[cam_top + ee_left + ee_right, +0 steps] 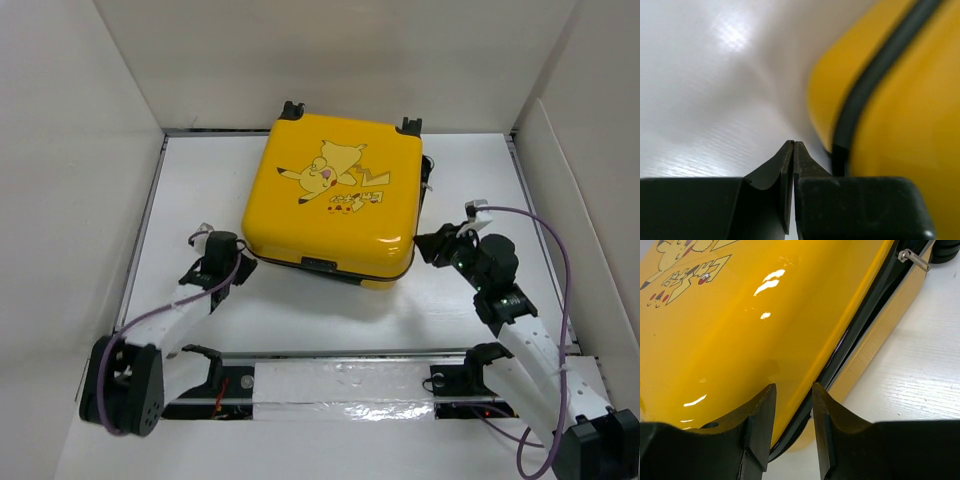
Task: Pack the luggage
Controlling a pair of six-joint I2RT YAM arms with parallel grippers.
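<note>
White worktop [330, 320], boxed in by white walls [70, 150] at left, back and right.

Item 1, left arm [185, 300]: black and white, with a purple cable along it. It reaches from the near-left corner toward the middle. Left jaws are pressed together tip to tip with nothing between them. Bare worktop lies ahead and to their left.

Item 2, suitcase [330, 190]: small, bright yellow, hard shell. It lies flat and closed on the far middle of the worktop.
- The cartoon print [335, 175] faces up.
- Two black wheels [291, 108] sit on the far edge.
- A black handle [320, 265] sits on the near edge.
- Its rounded near-left corner is just right of the left jaws. The black zipper band [875, 70] runs up and away from them. Whether they touch it cannot be told.
- Its near-right corner lies directly ahead of the right jaws.

Item 3, right arm [500, 290]: same make, with a purple cable [560, 290] looping at its right. Right jaws stand apart and hold nothing.
- The zipper seam runs into the gap between them.
- The upper shell is to their left; the lower shell and worktop are to their right.
- A metal zipper pull [912, 259] hangs far ahead.

Item 4, taped rail [340, 385]: lies between the arm bases, behind both jaws.
</note>
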